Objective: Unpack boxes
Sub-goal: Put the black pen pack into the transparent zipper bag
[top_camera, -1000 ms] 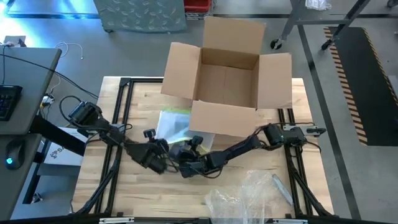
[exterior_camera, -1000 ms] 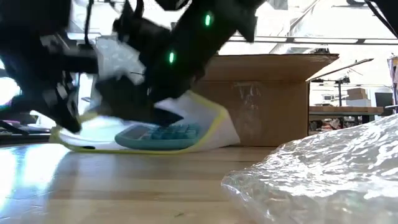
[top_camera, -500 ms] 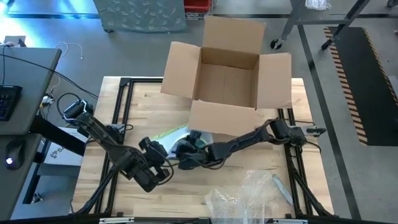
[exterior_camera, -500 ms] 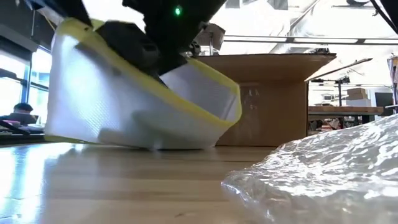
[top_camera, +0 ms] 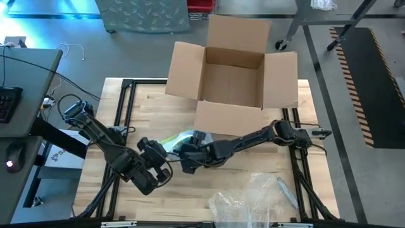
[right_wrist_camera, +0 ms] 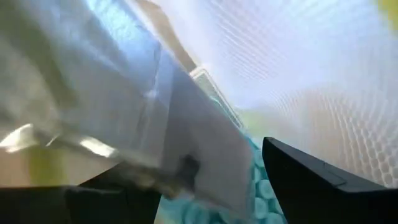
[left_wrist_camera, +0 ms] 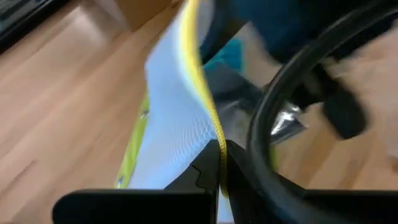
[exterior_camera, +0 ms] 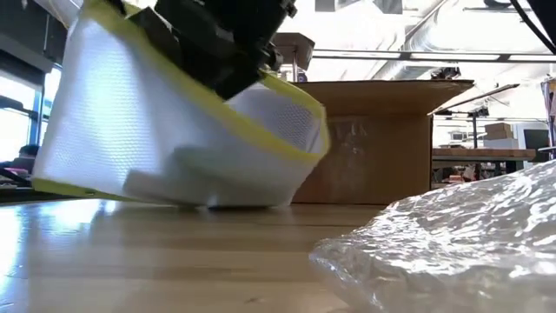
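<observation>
Carton (top_camera: 231, 79) seemingly just beyond right tool (top_camera: 187, 158)

From my remote station I see a light wood plank worktop (top_camera: 145, 209) mounted on a black frame (top_camera: 123, 101), standing on a grey concrete floor (top_camera: 354, 183). A dark mat with a striped yellow-black edge (top_camera: 370, 88) lies on the floor to one side. A grey desk (top_camera: 25, 82) carries a keyboard (top_camera: 6, 104) and a mouse (top_camera: 12, 155). In the low view, bright windows (exterior_camera: 17, 104) light the room, and distant shelving (exterior_camera: 486, 143) holds stacked goods.
</observation>
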{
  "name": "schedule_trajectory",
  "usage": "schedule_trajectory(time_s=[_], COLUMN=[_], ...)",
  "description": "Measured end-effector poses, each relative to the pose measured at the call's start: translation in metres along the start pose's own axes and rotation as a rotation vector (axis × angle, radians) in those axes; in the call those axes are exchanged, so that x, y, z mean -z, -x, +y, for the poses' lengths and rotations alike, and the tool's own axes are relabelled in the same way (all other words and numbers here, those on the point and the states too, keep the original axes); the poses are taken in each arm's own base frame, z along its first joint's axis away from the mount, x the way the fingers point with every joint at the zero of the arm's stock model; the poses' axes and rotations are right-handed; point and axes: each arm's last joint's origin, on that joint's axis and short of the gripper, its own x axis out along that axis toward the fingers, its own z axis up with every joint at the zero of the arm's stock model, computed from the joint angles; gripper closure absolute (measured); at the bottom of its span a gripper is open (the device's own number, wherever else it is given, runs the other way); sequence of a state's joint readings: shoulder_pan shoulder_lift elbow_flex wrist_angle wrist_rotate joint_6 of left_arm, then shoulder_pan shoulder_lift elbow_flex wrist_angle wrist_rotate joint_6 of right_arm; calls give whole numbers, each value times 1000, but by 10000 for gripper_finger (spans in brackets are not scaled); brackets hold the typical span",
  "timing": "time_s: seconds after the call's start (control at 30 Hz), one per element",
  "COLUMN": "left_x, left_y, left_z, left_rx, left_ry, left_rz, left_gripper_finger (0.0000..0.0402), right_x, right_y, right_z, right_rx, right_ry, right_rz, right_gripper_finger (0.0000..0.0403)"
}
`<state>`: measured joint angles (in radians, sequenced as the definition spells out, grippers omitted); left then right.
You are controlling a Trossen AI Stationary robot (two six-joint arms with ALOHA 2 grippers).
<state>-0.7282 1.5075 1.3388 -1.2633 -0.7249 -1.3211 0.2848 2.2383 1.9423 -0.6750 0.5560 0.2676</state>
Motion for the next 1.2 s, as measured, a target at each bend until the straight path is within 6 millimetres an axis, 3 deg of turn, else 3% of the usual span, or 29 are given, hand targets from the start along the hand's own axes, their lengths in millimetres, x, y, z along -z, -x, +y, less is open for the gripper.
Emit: schedule_trajectory(time_s=[0.1,0.23,0.4,0.5,0.67,0.87,1.03,1.2], left_x=[7,13,15,14,14,19,23,31], left_y=[3,9,12,11,9,6,2,1], left_z=[3,0,-6,-11,-18,-22,-26,-36], left_rx=[-17,9,56,86,116,100,91,128], left_ry=[7,40,71,82,63,76,98,134], left_rz=[30,26,0,-17,-40,-27,-8,25], left_gripper_finger=[401,402,402,402,401,401,401,401], right_x=[2,20,17,8,-7,0,25,74], right_y=[16,35,50,39,11,32,62,87], right_z=[8,28,51,57,39,50,67,96], right_rx=[30,107,-3,-37,117,117,201,168], right_ry=[25,51,-80,-91,-180,-109,30,165], right_rz=[1,38,-52,-141,-256,-232,-169,-14], right_gripper_finger=[158,158,159,160,165,170,170,170])
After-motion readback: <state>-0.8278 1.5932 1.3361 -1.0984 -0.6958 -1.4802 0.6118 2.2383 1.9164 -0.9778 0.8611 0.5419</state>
